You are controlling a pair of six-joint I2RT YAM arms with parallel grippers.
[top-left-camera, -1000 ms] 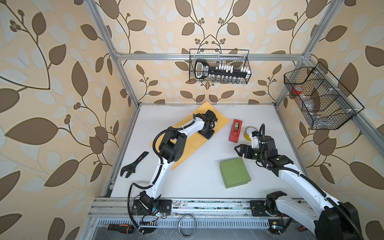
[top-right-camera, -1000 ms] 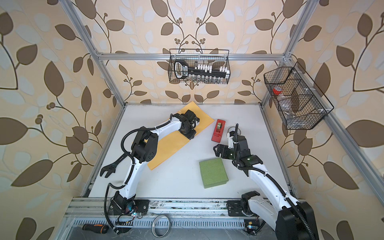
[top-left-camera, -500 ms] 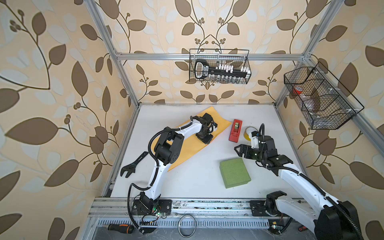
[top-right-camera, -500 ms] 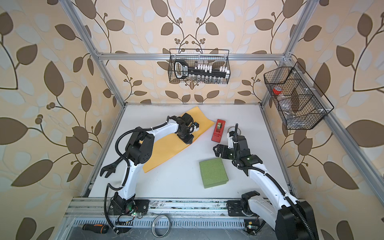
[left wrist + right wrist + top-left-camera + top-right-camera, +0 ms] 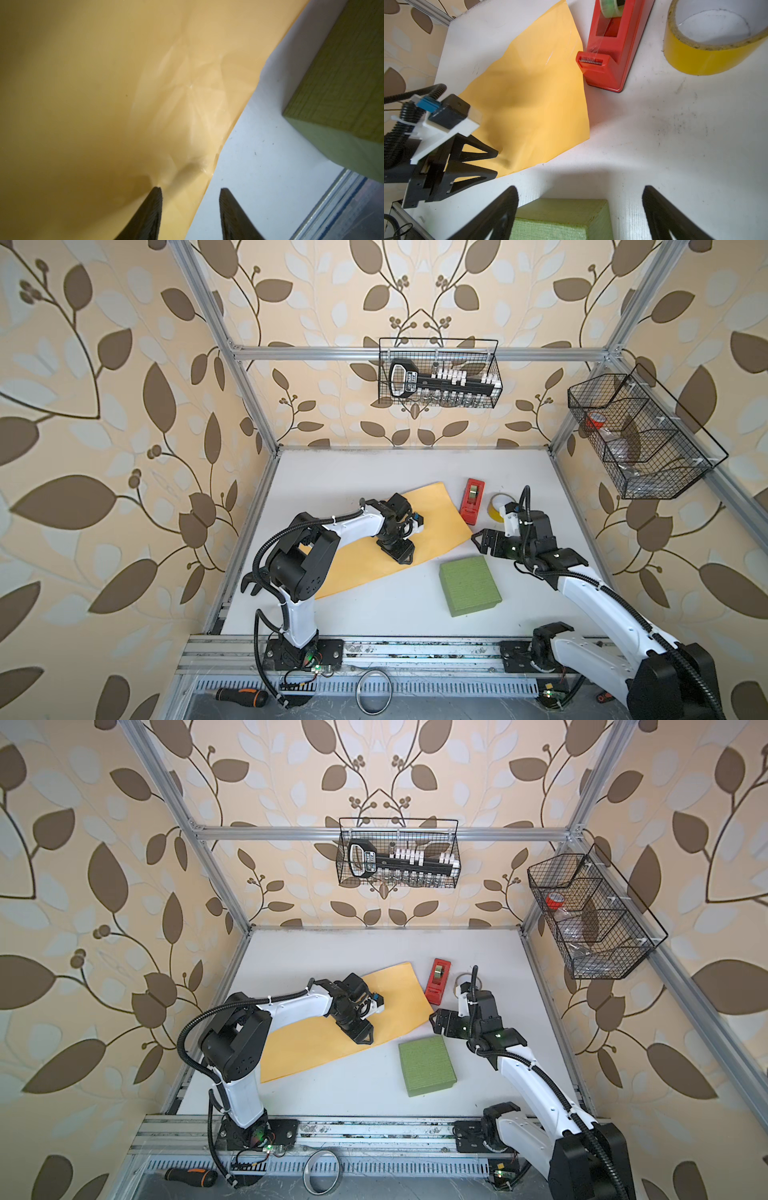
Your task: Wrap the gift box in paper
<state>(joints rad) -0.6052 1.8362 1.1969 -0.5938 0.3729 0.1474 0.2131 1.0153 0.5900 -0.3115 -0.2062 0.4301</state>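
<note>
the paper (image 5: 436, 512) lies flat on the table (image 5: 374, 472), tan side up. the gift box (image 5: 469, 585) sits just off its near edge, not touching, closer to the front rail (image 5: 415, 649). my left gripper (image 5: 191, 189) is about half open and has hold of nothing: one finger is down at the sheet, by a small dimple, and the other is over bare table, so the paper's edge runs between them. my right gripper (image 5: 580, 189) stands wide open above the box's far edge, empty.

i judge the sheet thin, limp and slick. it's already creased and hard to pinch while flat, so i'd take it at an edge or corner once that lifts. the box looks stiff and light, and easy to grip across two opposite sides.

my left arm (image 5: 353, 526) covers a stretch of the paper in both top views. the paper's underside is hidden, and i can't tell whether that finger truly presses. the right wrist view cuts off most of the box.
</note>
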